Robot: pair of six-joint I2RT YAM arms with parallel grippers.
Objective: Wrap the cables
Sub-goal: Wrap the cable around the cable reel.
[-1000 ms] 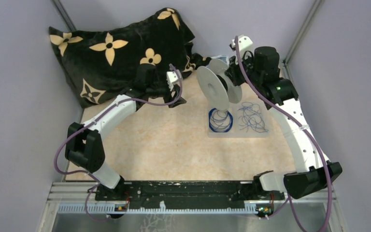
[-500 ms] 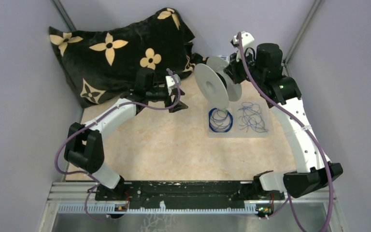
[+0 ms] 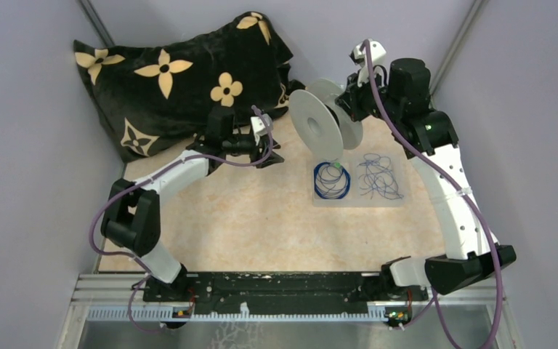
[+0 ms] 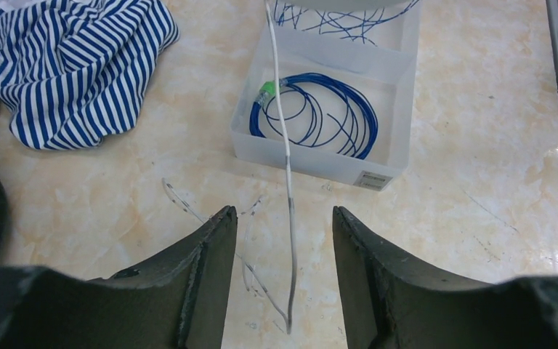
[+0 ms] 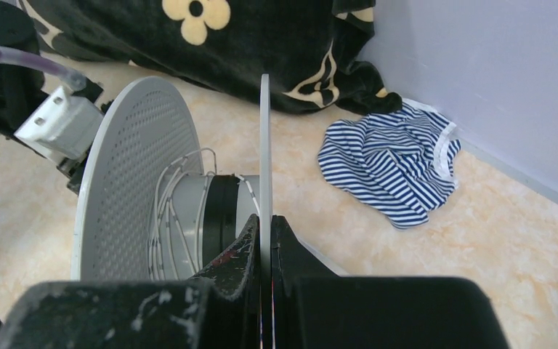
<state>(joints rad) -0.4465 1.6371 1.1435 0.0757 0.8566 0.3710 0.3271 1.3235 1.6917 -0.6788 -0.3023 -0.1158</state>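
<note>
A dark blue ring coil with a green bit (image 3: 332, 180) lies in the left half of a clear tray (image 3: 399, 202), and a loose blue tangle (image 3: 379, 177) lies in the right half. The left wrist view shows the coil (image 4: 312, 116) and tangle (image 4: 341, 16). A whitish wire (image 4: 288, 189) hangs from the spool, ending between my left fingers. My left gripper (image 4: 283, 218) is open and empty, well above the table, to the left of the tray. My right gripper (image 5: 265, 225) is shut on one flange of the pale spool (image 5: 138, 189), held upright above the tray (image 3: 320, 129). Whitish wire turns (image 5: 171, 196) sit on its hub.
A black cushion with tan flowers (image 3: 182, 73) fills the far left corner. A blue-and-white striped cloth (image 5: 392, 167) lies by the back wall, also in the left wrist view (image 4: 73, 65). Grey walls close both sides.
The right gripper has raised the spool slightly and turned it a little. The left gripper has shifted a little nearer, staying open.
</note>
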